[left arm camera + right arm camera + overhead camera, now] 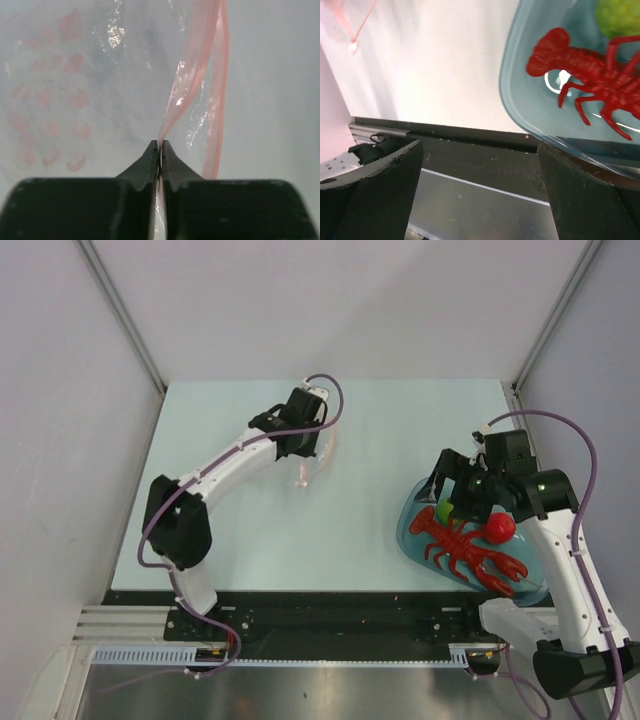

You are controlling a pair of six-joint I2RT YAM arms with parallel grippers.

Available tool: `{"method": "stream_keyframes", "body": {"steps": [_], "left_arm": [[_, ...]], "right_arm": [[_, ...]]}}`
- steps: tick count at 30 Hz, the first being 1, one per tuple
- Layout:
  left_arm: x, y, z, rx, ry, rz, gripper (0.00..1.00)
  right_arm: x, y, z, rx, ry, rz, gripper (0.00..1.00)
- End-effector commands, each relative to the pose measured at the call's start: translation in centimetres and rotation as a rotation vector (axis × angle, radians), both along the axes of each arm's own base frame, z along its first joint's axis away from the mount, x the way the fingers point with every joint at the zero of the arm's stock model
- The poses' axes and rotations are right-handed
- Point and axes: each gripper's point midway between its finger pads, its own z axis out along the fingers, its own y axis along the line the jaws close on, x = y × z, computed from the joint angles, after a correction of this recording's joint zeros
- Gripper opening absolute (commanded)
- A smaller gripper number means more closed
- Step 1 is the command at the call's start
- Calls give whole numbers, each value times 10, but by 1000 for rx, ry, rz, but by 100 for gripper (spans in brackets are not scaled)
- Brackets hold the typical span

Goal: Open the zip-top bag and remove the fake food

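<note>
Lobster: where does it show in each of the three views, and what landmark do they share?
Top external: lobster lies in the tray, lower right.
Left wrist: not in it.
Right wrist: lobster upper right, in the same tray.
Shared landmark: the tray's blue rim, seen in the top and right wrist views.

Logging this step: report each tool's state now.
Left tool: shut on the zip-top bag.
Right tool: open, holding nothing.

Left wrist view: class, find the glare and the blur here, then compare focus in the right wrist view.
Left wrist view: white glints on the zip-top bag, its pink print blurred. Right wrist view: lobster fairly sharp, green fruit soft, near fingers dark and blurred, a white reflection on the tray.
</note>
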Motion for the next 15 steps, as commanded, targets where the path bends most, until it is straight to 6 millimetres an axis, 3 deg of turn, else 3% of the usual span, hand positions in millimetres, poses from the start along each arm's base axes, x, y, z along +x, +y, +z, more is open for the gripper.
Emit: {"method": "stream_keyframes", "body": {"steps": [1, 2, 3, 6, 8, 9, 10, 11, 12, 13, 14, 15], "left_arm": [[17, 3, 7, 77, -8, -26, 25], [13, -1, 12, 47, 6, -31, 36], [11, -3, 17, 25, 2, -28, 69], [-3, -11, 45, -94, -17, -29, 90], [-17, -17, 53, -182, 11, -25, 92], [-35, -31, 67, -279, 41, -89, 99], [-45, -38, 73, -335, 56, -115, 99], [-58, -47, 63, -406, 100, -124, 100], [-81, -55, 89, -509, 86, -187, 100], [-86, -63, 102, -590, 46, -214, 99], [-105, -63, 85, -652, 106, -185, 100], [-123, -61, 111, -738, 55, -216, 100]], "right_arm": [[-5, 18, 11, 43, -70, 34, 100], [-9, 19, 5, 36, -58, 43, 100], [-13, 19, 2, 31, -53, 56, 100], [-19, 18, -8, 10, -41, 82, 100], [-19, 19, -8, 16, -53, 81, 100], [-18, 19, -6, 23, -64, 78, 100], [-17, 21, -4, 32, -80, 82, 100], [-14, 23, 3, 51, -119, 90, 100], [-13, 24, 7, 58, -138, 88, 100], [-13, 24, 9, 65, -156, 88, 100], [-11, 24, 14, 73, -186, 81, 100], [-12, 24, 11, 70, -184, 76, 100]]}}
